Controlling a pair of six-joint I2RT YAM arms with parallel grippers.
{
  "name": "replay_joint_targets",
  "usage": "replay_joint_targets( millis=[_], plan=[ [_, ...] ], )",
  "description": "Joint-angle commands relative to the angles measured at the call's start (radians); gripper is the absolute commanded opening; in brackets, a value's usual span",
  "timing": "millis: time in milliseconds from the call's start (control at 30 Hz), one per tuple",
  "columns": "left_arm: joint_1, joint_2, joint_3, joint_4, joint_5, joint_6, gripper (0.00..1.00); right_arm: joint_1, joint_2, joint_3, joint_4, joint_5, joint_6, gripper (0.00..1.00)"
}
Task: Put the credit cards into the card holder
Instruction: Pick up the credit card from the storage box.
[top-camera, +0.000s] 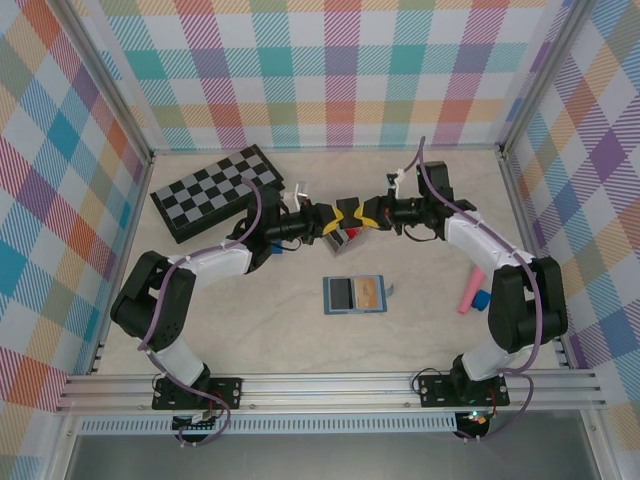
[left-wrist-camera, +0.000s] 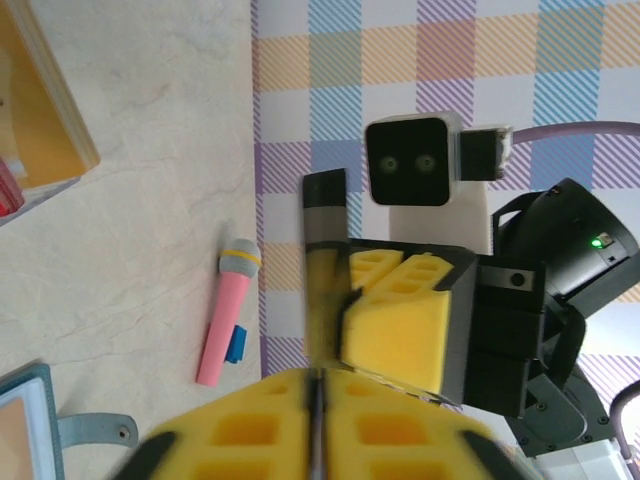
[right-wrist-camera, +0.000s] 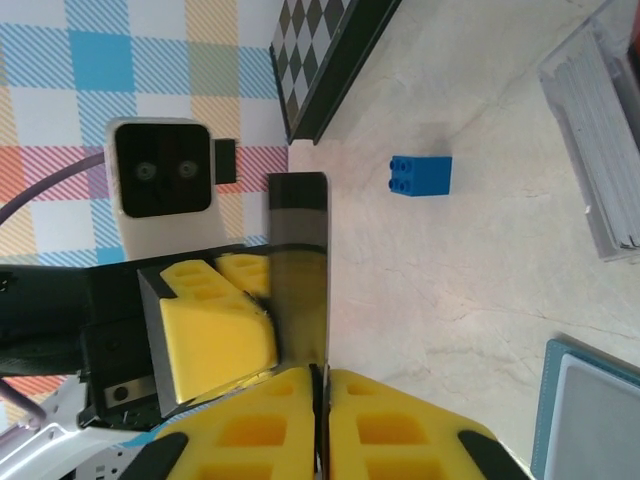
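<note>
A black credit card (right-wrist-camera: 298, 230) hangs in mid-air between my two grippers, which meet tip to tip above the table's middle. My right gripper (right-wrist-camera: 322, 372) is shut on one end of it. My left gripper (left-wrist-camera: 320, 378) is shut on the other end, where the black card (left-wrist-camera: 323, 240) runs up past the right gripper's yellow fingers (left-wrist-camera: 400, 330). From above, the left gripper (top-camera: 343, 214) and right gripper (top-camera: 366, 212) nearly touch. Just below them the light-grey card holder (top-camera: 345, 240) stands, with a tan card (left-wrist-camera: 35, 100) and a red card (left-wrist-camera: 8, 185) upright in it.
A chessboard (top-camera: 215, 190) lies at the back left. A blue-grey wallet (top-camera: 353, 294) lies open in front of the grippers. A pink toy microphone and a small blue cube (top-camera: 483, 298) rest at the right. Another blue cube (right-wrist-camera: 420, 175) sits near the chessboard.
</note>
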Motion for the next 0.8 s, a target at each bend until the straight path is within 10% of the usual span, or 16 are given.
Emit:
replay_joint_targets(
  millis=[0, 167, 467, 767],
  plan=[
    [0.009, -0.020, -0.003, -0.103, -0.011, 0.050, 0.39, -0.008, -0.032, -0.016, -0.056, 0.037, -0.051, 0.05],
    [0.008, -0.053, 0.002, -0.417, -0.099, 0.170, 0.61, -0.008, -0.098, -0.036, -0.231, 0.188, -0.121, 0.05],
    [-0.093, -0.042, 0.097, -0.930, -0.366, 0.394, 0.65, 0.122, -0.213, -0.073, -0.594, 0.800, -0.102, 0.05],
    [-0.162, 0.000, 0.102, -0.980, -0.430, 0.402, 0.65, 0.268, -0.195, -0.061, -0.662, 0.960, 0.012, 0.07]
  ],
)
